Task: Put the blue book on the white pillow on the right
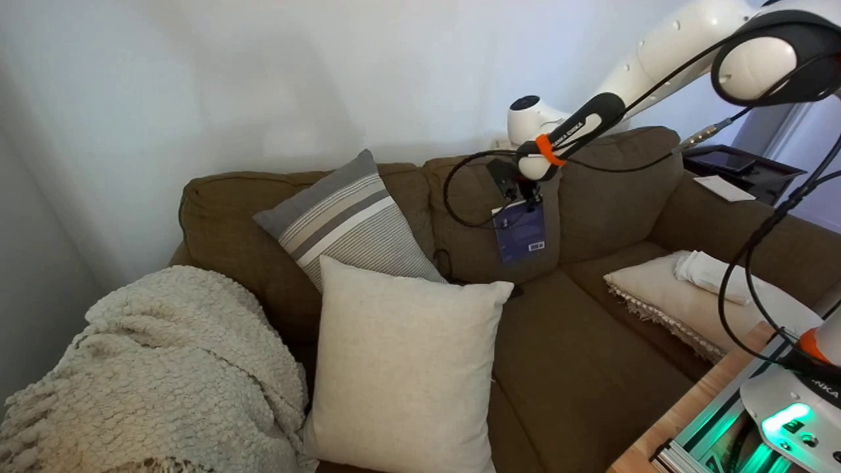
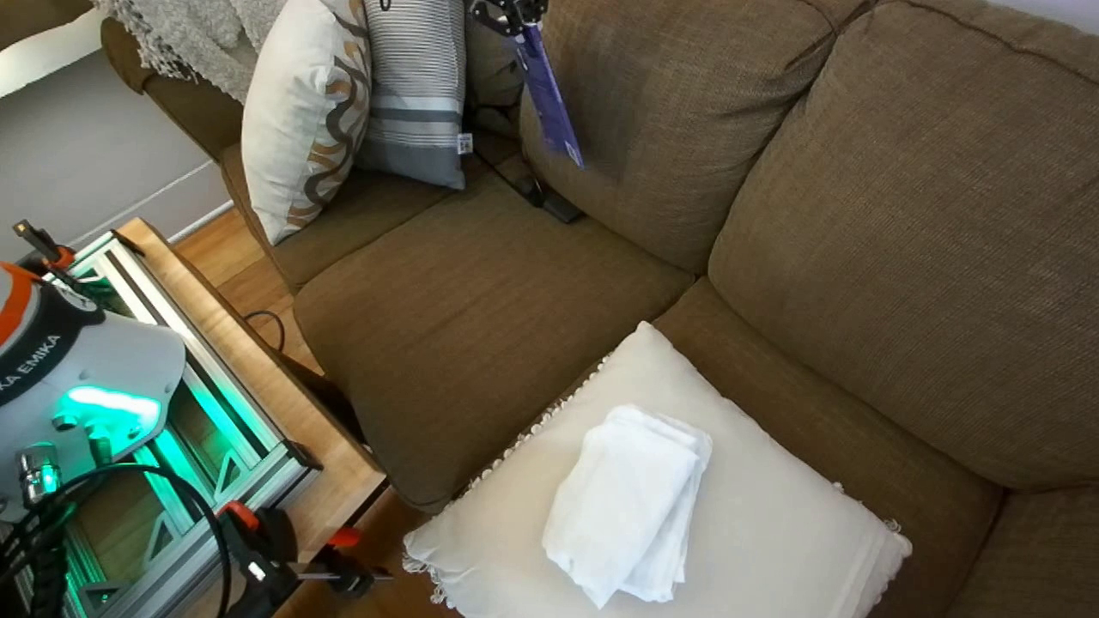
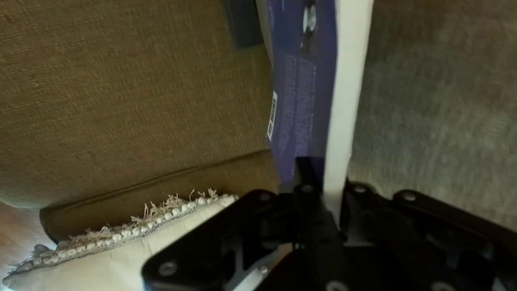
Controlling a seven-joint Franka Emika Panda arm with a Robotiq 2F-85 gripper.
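Observation:
The blue book (image 1: 521, 235) has a dark blue-purple cover and hangs upright from my gripper (image 1: 531, 197), in front of a sofa back cushion. In an exterior view, the book (image 2: 549, 99) hangs tilted below the gripper (image 2: 513, 19). In the wrist view, the gripper (image 3: 332, 180) is shut on the book (image 3: 295, 101), whose white page edge faces the camera. The white pillow (image 1: 647, 279) lies flat on the right seat, with a tasselled edge. It shows in an exterior view (image 2: 764, 506) and partly in the wrist view (image 3: 121, 258). The book is apart from it.
A folded white cloth (image 2: 622, 498) lies on the white pillow. A plump cream pillow (image 1: 410, 368), a striped grey pillow (image 1: 358, 220) and a fluffy blanket (image 1: 164, 374) fill the sofa's far end. A dark object (image 2: 560, 206) with a cable lies on the seat (image 2: 481, 300).

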